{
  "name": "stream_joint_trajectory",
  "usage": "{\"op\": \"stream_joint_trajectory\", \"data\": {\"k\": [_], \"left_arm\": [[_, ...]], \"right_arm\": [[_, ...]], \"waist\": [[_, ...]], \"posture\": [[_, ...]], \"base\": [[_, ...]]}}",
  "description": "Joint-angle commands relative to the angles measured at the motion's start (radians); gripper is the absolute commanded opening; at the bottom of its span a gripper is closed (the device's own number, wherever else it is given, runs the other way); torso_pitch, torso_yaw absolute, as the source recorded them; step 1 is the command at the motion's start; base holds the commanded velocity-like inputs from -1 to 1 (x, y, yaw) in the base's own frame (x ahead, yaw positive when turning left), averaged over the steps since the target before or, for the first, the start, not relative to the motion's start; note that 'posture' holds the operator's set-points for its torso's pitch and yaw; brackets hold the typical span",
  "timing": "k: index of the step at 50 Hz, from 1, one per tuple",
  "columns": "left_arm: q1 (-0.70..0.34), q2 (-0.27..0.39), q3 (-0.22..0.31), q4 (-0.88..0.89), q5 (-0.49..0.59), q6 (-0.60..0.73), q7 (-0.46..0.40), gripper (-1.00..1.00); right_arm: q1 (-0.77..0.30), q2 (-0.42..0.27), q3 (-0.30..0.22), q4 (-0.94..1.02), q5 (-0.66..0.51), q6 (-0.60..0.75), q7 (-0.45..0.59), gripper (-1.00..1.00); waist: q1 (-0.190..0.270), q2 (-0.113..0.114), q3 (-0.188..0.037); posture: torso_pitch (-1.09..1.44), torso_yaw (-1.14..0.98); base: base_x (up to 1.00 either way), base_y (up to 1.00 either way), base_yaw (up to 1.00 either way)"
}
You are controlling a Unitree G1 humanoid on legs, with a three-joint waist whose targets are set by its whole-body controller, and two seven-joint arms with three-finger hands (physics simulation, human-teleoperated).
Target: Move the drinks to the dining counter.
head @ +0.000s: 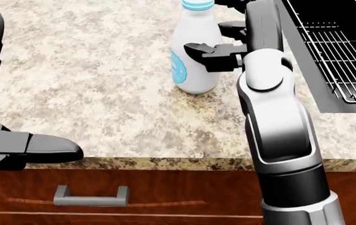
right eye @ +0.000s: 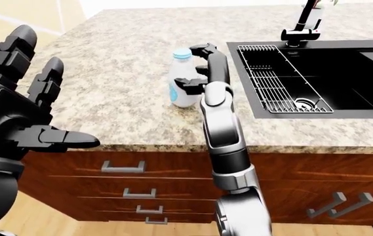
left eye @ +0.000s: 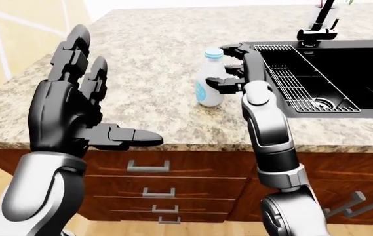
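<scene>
A white milk bottle (head: 193, 61) with a blue cap and blue label stands upright on the speckled granite counter (head: 90, 79). My right hand (head: 219, 29) is at the bottle's right side. Its thumb (head: 204, 50) lies across the bottle's near face and its other fingers (left eye: 230, 49) reach past the cap; the fingers stand about the bottle without closing round it. My left hand (left eye: 107, 93) is raised at the left of the left-eye view, open and spread, holding nothing, well away from the bottle.
A black sink (left eye: 370, 69) with a wire rack (left eye: 297, 83) and a faucet (left eye: 317, 24) lies right of the bottle. Wooden drawers with grey handles (left eye: 148, 166) run under the counter edge. A pale floor shows at the far left.
</scene>
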Motion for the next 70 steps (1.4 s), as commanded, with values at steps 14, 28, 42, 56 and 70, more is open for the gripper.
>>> {"op": "stream_joint_trajectory", "data": {"k": [14, 28, 42, 56, 70], "left_arm": [[-0.028, 0.015, 0.002, -0.016, -0.014, -0.024, 0.022, 1.00], [-0.071, 0.023, -0.001, -0.022, -0.056, 0.009, 0.067, 1.00], [-0.079, 0.034, -0.024, -0.025, -0.078, 0.011, 0.105, 1.00], [-0.061, -0.002, -0.070, -0.012, 0.044, -0.007, 0.031, 1.00], [-0.036, -0.055, -0.122, 0.001, 0.188, -0.031, -0.059, 1.00]], "right_arm": [[0.001, -0.016, -0.007, -0.083, -0.014, 0.015, 0.007, 0.56], [0.098, -0.072, -0.018, -0.385, -0.053, 0.176, 0.090, 1.00], [0.193, -0.085, -0.037, -0.696, -0.087, 0.314, 0.194, 1.00], [0.228, -0.101, -0.078, -0.916, -0.031, 0.440, 0.289, 1.00], [0.304, -0.117, -0.111, -0.912, 0.098, 0.367, 0.248, 1.00]], "waist": [[0.000, 0.002, -0.022], [0.004, -0.002, -0.019], [-0.004, -0.008, -0.044], [0.036, 0.051, -0.065], [-0.014, -0.040, -0.016]], "posture": [[0.00, 0.00], [0.00, 0.00], [0.00, 0.00], [0.00, 0.00], [0.00, 0.00]], "base": [[0.00, 0.00, 0.00], [0.00, 0.00, 0.00], [-0.47, 0.00, 0.00], [-0.73, -0.03, 0.00], [-0.01, -0.10, -0.78]]}}
